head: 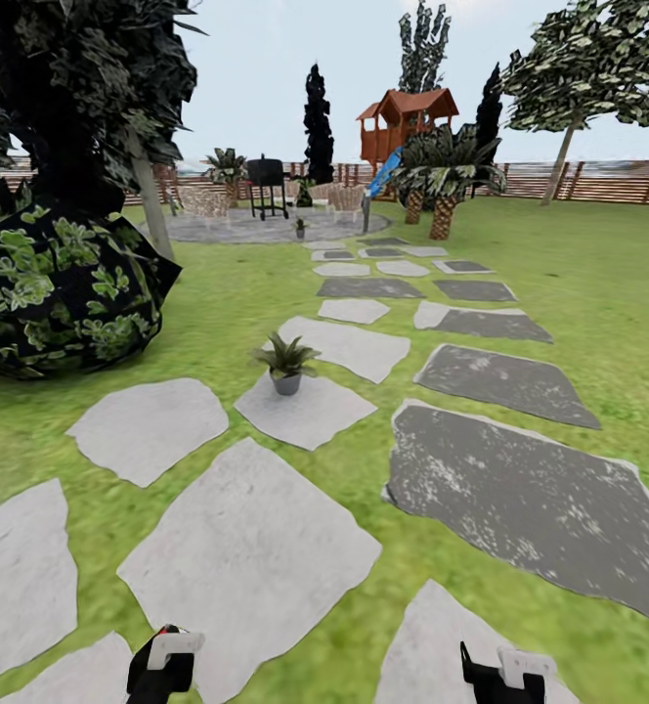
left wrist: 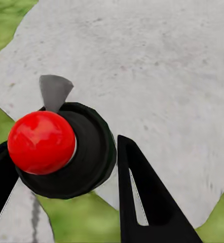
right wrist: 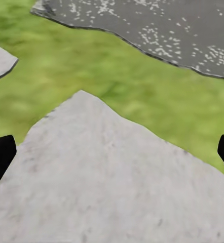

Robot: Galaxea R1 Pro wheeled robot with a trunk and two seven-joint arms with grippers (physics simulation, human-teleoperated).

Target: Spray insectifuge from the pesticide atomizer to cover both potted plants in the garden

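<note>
The left gripper (left wrist: 66,177) grasps the pesticide atomizer (left wrist: 51,147), red top between its fingers. The right gripper (right wrist: 112,152) is spread, holding nothing. Ahead of both, across pale stepping stones (head: 251,552), stands a potted plant (head: 286,364); a second (head: 300,228) sits far beyond on the patio (head: 237,230).

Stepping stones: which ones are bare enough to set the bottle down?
Bare: the big pale stone ahead of the left gripper, and the large dark slab on the right. Taken: the small stone carrying the potted plant.
</note>
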